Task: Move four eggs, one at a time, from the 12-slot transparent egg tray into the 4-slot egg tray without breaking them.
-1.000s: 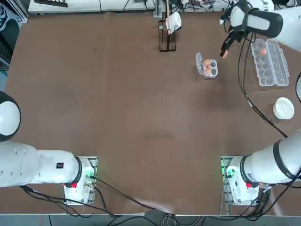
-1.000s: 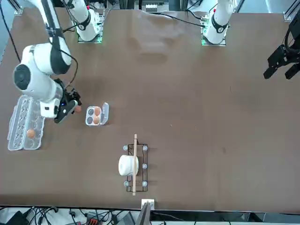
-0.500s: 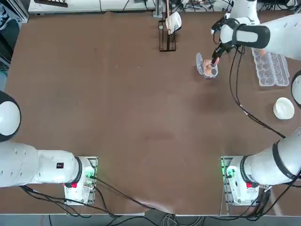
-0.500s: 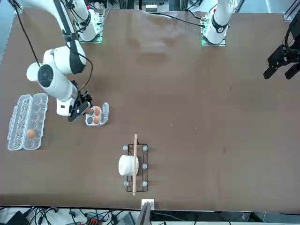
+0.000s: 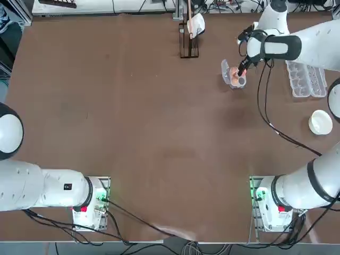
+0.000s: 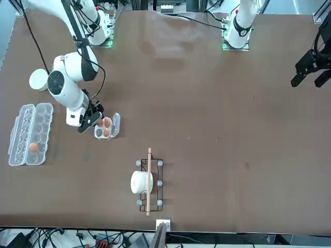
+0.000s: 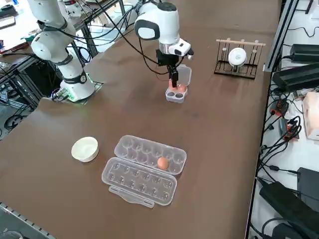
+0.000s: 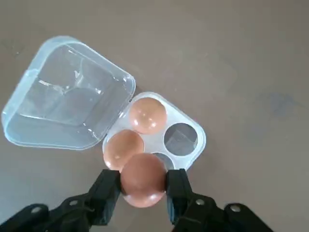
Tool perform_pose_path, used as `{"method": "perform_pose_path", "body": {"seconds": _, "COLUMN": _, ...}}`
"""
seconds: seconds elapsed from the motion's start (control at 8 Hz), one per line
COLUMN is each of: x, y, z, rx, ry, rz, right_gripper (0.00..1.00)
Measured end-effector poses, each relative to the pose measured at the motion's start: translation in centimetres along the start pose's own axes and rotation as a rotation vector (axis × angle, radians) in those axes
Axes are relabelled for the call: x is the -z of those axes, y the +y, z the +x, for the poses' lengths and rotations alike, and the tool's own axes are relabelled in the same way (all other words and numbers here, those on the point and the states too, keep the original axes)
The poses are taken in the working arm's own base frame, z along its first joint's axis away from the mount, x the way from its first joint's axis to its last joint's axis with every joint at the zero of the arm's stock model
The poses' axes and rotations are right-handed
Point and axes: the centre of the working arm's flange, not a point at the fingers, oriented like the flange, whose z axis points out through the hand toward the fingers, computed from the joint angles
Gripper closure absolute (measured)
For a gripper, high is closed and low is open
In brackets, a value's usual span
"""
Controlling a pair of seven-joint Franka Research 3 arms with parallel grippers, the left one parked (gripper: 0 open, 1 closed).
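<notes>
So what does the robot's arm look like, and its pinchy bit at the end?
The right arm is made of fat, rounded white shells with dark grey bands at the joints, and loose black cables hang along it. Its base glows green and has a red spot. The right gripper is black, with two short, blocky jaws.

We note a white bowl (image 5: 320, 121) near the table's (image 5: 159, 133) right edge; a rack (image 6: 148, 182) holding a white cup (image 6: 139, 182) at its far edge.
</notes>
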Motion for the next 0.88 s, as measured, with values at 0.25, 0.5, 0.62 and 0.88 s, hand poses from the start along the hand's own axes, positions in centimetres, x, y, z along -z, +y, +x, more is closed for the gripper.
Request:
{"method": "perform_pose_path", "body": {"seconds": 0.25, "x": -0.7, "y": 0.2, "z": -0.3, "rx": -0.005, "ry": 0.003, "rz": -0.003, "right_gripper": 0.44}}
{"method": "perform_pose_path", "body": {"seconds": 0.5, "x": -1.8, "y": 0.3, "z": -0.7, "rx": -0.011, "ry": 0.006, "rz": -0.006, "right_gripper": 0.45}}
{"method": "perform_pose_path", "body": {"seconds": 0.62, "x": -2.2, "y": 0.4, "z": -0.9, "rx": -0.013, "ry": 0.003, "rz": -0.005, "right_gripper": 0.45}}
{"method": "perform_pose_path", "body": {"seconds": 0.88, "x": -2.5, "y": 0.8, "z": -1.1, "rx": -0.020, "ry": -0.002, "rz": -0.004, "right_gripper": 0.45}}
